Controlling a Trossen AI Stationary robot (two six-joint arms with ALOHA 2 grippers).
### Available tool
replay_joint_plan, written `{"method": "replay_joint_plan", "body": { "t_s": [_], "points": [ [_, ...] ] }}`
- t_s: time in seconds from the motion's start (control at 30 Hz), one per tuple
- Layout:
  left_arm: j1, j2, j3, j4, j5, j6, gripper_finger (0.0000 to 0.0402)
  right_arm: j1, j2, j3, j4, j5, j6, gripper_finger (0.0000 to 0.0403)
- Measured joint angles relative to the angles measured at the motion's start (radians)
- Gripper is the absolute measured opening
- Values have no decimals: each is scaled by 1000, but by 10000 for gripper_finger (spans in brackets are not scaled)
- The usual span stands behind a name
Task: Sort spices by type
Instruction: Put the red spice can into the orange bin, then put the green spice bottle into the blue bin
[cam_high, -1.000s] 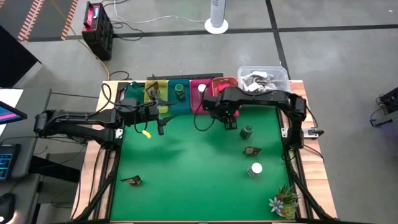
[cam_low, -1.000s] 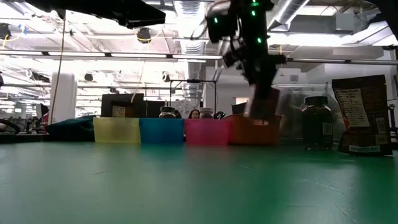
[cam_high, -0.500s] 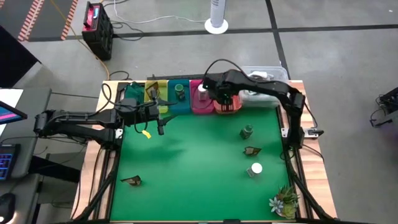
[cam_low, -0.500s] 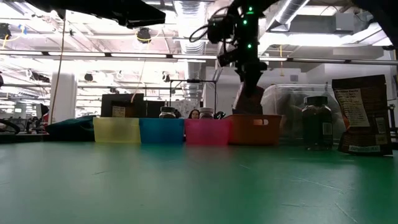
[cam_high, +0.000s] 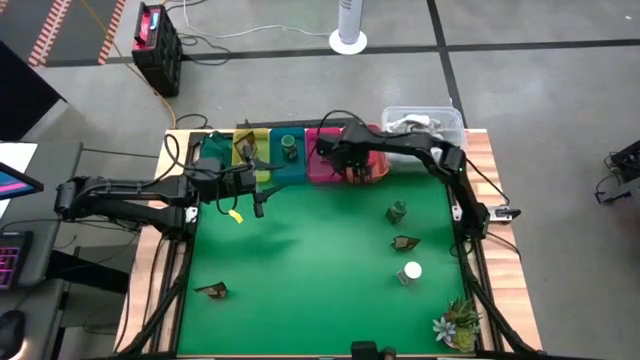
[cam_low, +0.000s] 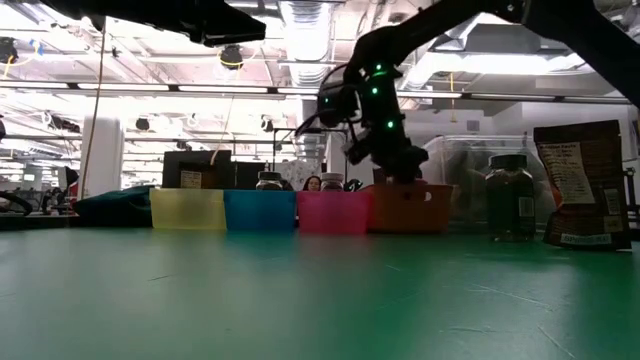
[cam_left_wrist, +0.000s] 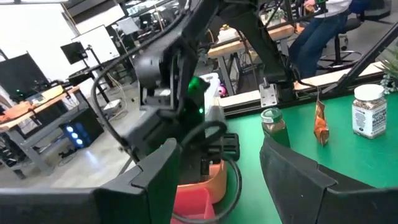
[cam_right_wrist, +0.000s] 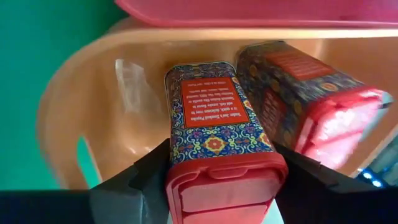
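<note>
My right gripper (cam_high: 362, 170) is down in the orange bin (cam_high: 372, 172) at the table's far edge, shut on a red-pink block (cam_right_wrist: 214, 124) with patterned sides. A second such block (cam_right_wrist: 298, 93) lies in the bin beside it. My left gripper (cam_high: 258, 197) is open and empty, hovering near the yellow bin (cam_high: 247, 150). On the green mat stand a dark green jar (cam_high: 397, 211) and a white-capped jar (cam_high: 410, 271), and two brown packets (cam_high: 404, 242) (cam_high: 213, 291) lie there. My right gripper pinches the block between its two fingers, on its two opposite sides near the red cap end (cam_right_wrist: 180, 163). The fingers come from above, pointing down into the orange bin (cam_right_wrist: 81, 106). The block's other end points down into the bin; whether it rests on the floor, I cannot tell.
A row of bins lines the far edge: yellow, blue (cam_high: 288, 150), pink (cam_high: 322, 158), orange, with a dark green cloth beside them. A clear tub (cam_high: 425, 125) stands at the far right corner. A spiky green plant (cam_high: 458, 322) sits at the near right corner.
My right gripper has carried the block from above the mat near the green jar toward the far edge. It has then gone down into the orange bin. My left arm has kept still.
</note>
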Motion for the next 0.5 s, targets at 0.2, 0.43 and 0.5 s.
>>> {"method": "replay_joint_plan", "body": {
  "t_s": [0.2,0.43,0.5],
  "points": [
    [0,0,0,3,0,14,210,-6,8,0,17,0,7,279],
    [-1,-21,0,-9,2,34,210,4,-45,0,-15,0,42,308],
    [-1,-27,0,-19,2,33,210,14,-85,0,-20,-3,71,311]
  ]
}}
